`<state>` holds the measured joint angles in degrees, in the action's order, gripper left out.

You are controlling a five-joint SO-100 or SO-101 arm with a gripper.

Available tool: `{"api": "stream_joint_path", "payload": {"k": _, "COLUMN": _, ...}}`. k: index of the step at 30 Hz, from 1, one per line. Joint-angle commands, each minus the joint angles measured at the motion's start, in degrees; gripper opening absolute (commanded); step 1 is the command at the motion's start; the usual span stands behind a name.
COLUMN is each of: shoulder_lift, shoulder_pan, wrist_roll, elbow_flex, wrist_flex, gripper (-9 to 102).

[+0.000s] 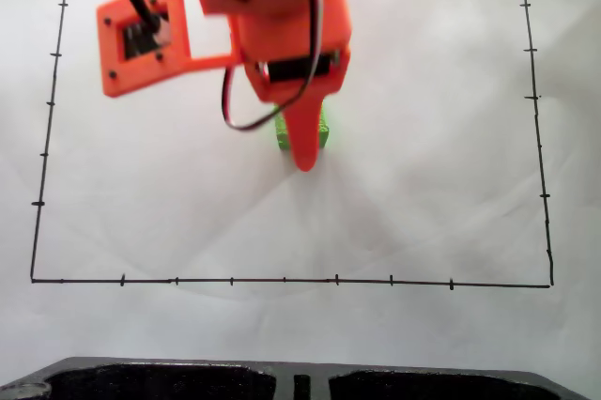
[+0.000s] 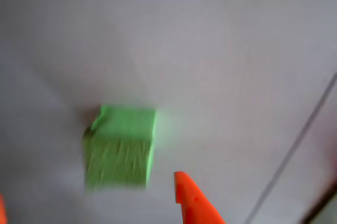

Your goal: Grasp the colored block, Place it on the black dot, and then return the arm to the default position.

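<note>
The green colored block (image 2: 121,148) rests on the white paper (image 2: 221,50). In the wrist view my gripper (image 2: 89,192) is open: one orange fingertip (image 2: 192,197) shows at the block's lower right, and a sliver of the other sits at the lower left edge, neither touching it. In the fixed view the orange arm (image 1: 282,15) hangs over the block (image 1: 324,132), and its pointed finger (image 1: 304,142) covers the block's middle. A dark smudge shows at the block's upper left corner; I cannot tell whether it is the black dot or shadow.
A thin black border (image 1: 282,280) with tick marks frames the paper, and one of its lines (image 2: 295,150) runs past the block on the right in the wrist view. A black moulded base (image 1: 188,381) lies along the bottom edge of the fixed view.
</note>
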<state>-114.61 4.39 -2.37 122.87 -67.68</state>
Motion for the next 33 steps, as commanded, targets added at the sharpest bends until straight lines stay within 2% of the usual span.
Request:
{"api": "stream_joint_path", "payload": {"k": 1, "shoulder_lift": -8.5, "shoulder_pan": 0.7, "wrist_roll": 2.7, "elbow_flex": 0.4, "wrist_flex": -1.8, "gripper": 41}}
{"api": "stream_joint_path", "payload": {"k": 8, "shoulder_lift": -23.6, "shoulder_pan": -0.2, "wrist_roll": 7.8, "elbow_flex": 4.3, "wrist_flex": -6.4, "gripper": 38}}
{"api": "stream_joint_path", "payload": {"k": 11, "shoulder_lift": -29.4, "shoulder_pan": -2.1, "wrist_roll": 11.3, "elbow_flex": 6.5, "wrist_flex": -7.9, "gripper": 27}}
{"api": "stream_joint_path", "payload": {"k": 18, "shoulder_lift": -44.2, "shoulder_pan": -4.5, "wrist_roll": 14.0, "elbow_flex": 16.2, "wrist_flex": -8.2, "gripper": 13}}
{"api": "stream_joint_path", "payload": {"k": 20, "shoulder_lift": -48.3, "shoulder_pan": -4.6, "wrist_roll": 14.5, "elbow_flex": 19.4, "wrist_flex": -8.0, "gripper": 4}}
{"api": "stream_joint_path", "payload": {"k": 22, "shoulder_lift": -51.6, "shoulder_pan": -4.4, "wrist_roll": 14.9, "elbow_flex": 22.6, "wrist_flex": -7.8, "gripper": 1}}
{"api": "stream_joint_path", "payload": {"k": 29, "shoulder_lift": -65.7, "shoulder_pan": -6.6, "wrist_roll": 14.9, "elbow_flex": 34.2, "wrist_flex": -9.0, "gripper": 0}}
{"api": "stream_joint_path", "payload": {"k": 33, "shoulder_lift": -70.8, "shoulder_pan": -8.4, "wrist_roll": 11.3, "elbow_flex": 38.0, "wrist_flex": -7.6, "gripper": 0}}
